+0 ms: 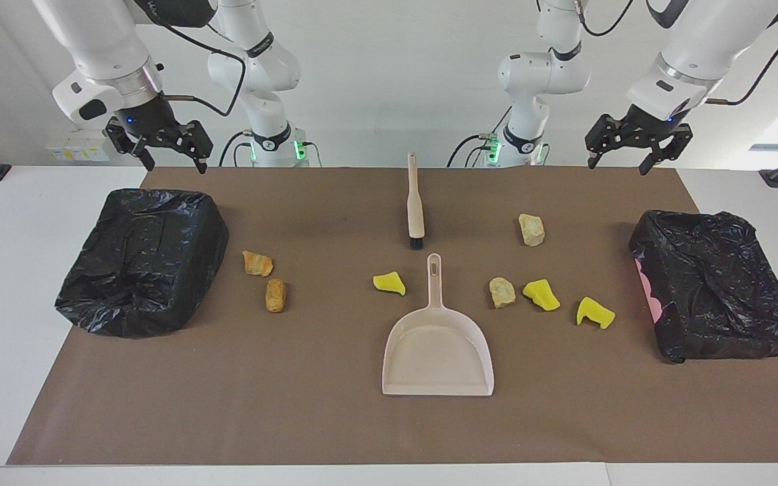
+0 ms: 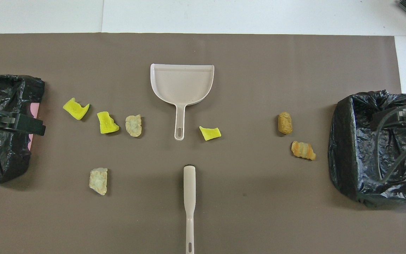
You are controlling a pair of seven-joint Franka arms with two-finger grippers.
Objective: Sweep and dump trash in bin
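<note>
Seven trash lumps lie on the brown mat. Three yellow sponge pieces (image 1: 389, 283) (image 1: 541, 294) (image 1: 595, 312) and two beige chunks (image 1: 531, 229) (image 1: 502, 291) lie around the beige dustpan (image 1: 437, 351). Two orange-brown chunks (image 1: 258, 263) (image 1: 275, 295) lie beside the bin (image 1: 142, 260) at the right arm's end. The brush (image 1: 415, 202) lies nearer to the robots than the dustpan. My right gripper (image 1: 175, 164) hangs open and empty over that bin's edge. My left gripper (image 1: 618, 165) hangs open and empty over the mat's edge by the second bin (image 1: 716, 283).
Both bins are low boxes lined with black bags, one at each end of the mat (image 2: 245, 197). The dustpan (image 2: 182, 84) lies flat with its handle toward the robots, in line with the brush (image 2: 189, 197). White table surrounds the mat.
</note>
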